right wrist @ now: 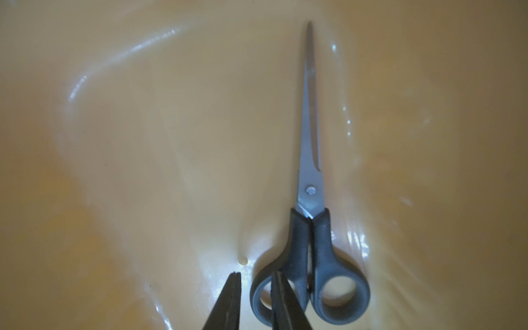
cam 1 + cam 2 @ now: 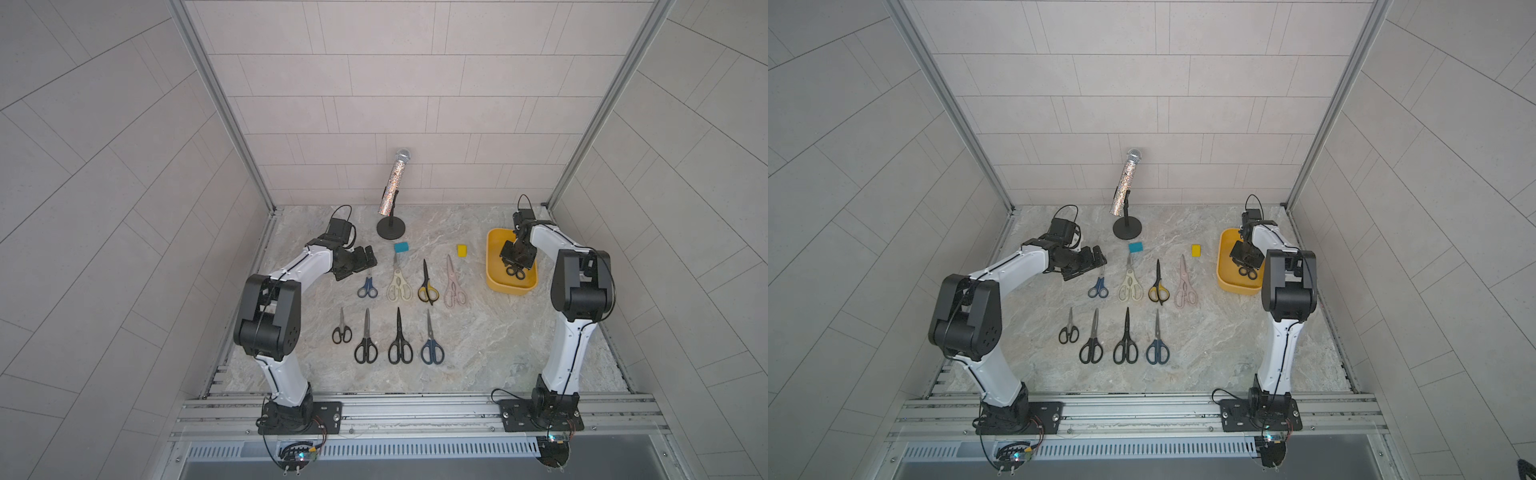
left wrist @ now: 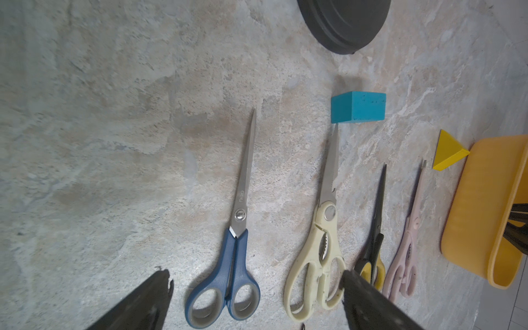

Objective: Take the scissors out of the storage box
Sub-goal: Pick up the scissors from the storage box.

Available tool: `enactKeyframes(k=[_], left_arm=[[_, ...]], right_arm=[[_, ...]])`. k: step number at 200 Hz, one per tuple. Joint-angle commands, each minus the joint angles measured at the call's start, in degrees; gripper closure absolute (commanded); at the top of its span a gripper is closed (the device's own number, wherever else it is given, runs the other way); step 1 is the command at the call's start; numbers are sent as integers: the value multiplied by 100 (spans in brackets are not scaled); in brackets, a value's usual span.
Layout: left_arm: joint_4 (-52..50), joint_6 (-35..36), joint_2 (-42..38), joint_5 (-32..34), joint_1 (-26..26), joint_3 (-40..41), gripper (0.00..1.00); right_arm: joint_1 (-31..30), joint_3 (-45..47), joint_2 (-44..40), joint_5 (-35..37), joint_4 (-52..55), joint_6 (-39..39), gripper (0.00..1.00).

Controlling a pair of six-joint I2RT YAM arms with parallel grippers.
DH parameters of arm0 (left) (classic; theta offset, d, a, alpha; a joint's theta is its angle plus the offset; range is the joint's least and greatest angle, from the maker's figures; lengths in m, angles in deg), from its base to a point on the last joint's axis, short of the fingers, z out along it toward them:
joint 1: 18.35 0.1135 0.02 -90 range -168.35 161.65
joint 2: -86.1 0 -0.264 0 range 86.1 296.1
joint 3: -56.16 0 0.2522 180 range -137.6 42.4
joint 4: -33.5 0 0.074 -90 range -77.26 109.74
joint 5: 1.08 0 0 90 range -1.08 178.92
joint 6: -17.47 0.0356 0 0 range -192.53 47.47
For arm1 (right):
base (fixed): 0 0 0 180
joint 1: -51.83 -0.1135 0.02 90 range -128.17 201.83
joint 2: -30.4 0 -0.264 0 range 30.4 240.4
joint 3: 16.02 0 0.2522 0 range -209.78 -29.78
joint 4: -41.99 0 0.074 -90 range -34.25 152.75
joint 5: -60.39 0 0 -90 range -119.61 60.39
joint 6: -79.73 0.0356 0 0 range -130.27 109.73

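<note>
Yellow storage box (image 2: 509, 287), right arm (image 2: 544, 239) bent over it, right gripper (image 1: 255, 273) pointing down inside, jaws straddling black scissors (image 1: 310, 160) ring, clamp unclear, left gripper (image 3: 254, 275) spread wide, hovering low.

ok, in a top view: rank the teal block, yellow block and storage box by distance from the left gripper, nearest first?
1. teal block: just right of the left gripper, mid-table.
2. yellow block: further right, same row.
3. storage box: farthest, at the table's right side.
</note>
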State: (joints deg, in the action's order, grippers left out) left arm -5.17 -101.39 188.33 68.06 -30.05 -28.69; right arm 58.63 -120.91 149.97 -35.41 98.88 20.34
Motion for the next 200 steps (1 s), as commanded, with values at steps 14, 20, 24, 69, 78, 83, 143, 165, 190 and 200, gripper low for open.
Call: enactKeyframes(k=[14,20,24,69,78,83,143,165,190,200], left_arm=[[-99,80,29,75,-18,-92,0],[-88,67,23,69,-18,-74,0],[-85,58,18,73,-21,-70,0],[-93,100,-105,98,-8,92,0],[-88,102,-132,103,-6,140,0],[-93,100,-137,118,-10,155,0],[-61,65,-242,142,-2,297,0],[-124,100,-327,202,-11,354,0],[-128,118,-449,262,-6,477,0],[-112,120,-489,282,1,521,0]], right_arm=[[8,15,-439,3,154,-200,76],[7,17,-435,-44,196,-192,76],[9,17,-426,-68,216,-181,76],[-36,285,-396,-284,178,24,76],[-42,351,-416,-252,186,48,76],[-44,382,-431,-227,195,65,76],[-29,588,-304,-105,-50,-48,78],[-6,503,-109,-88,-114,-116,81],[13,497,13,-118,-87,-126,84],[21,530,28,-116,-88,-134,87]])
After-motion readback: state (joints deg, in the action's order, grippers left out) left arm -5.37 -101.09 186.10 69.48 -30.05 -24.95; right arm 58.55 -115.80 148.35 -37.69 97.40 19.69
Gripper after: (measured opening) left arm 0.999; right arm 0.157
